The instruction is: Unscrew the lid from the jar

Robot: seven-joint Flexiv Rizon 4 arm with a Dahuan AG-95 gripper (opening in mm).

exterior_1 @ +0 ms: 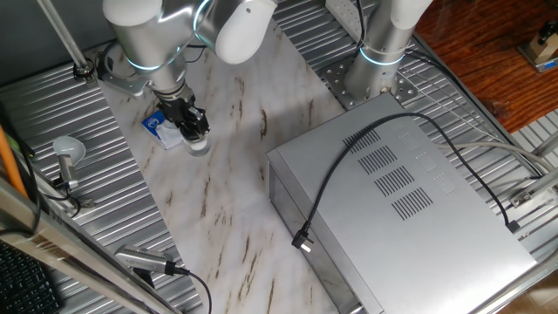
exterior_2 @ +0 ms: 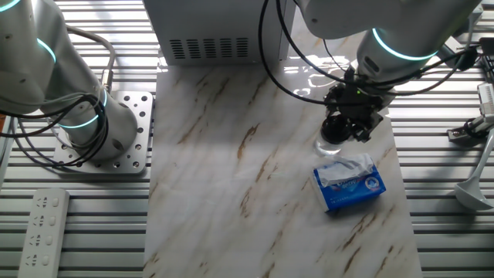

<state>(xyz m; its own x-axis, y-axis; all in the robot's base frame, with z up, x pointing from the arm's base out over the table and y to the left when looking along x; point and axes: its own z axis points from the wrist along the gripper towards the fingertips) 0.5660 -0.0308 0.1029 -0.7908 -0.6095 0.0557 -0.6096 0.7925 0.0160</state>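
The small clear jar [exterior_1: 200, 146] stands upright on the marble tabletop next to a blue-and-white packet; it also shows in the other fixed view [exterior_2: 327, 145]. Its black lid [exterior_1: 195, 134] [exterior_2: 334, 130] sits on top of the jar. My gripper [exterior_1: 193, 129] [exterior_2: 340, 126] comes straight down over the jar, and its dark fingers close around the lid from both sides. The fingers hide most of the lid's rim.
The blue-and-white packet [exterior_1: 159, 127] [exterior_2: 349, 184] lies right beside the jar. A large grey metal box [exterior_1: 410, 201] [exterior_2: 207, 31] with a black cable fills one side. A second arm's base [exterior_1: 377, 61] [exterior_2: 85, 123] stands nearby. A white ladle lies beside the table's edge.
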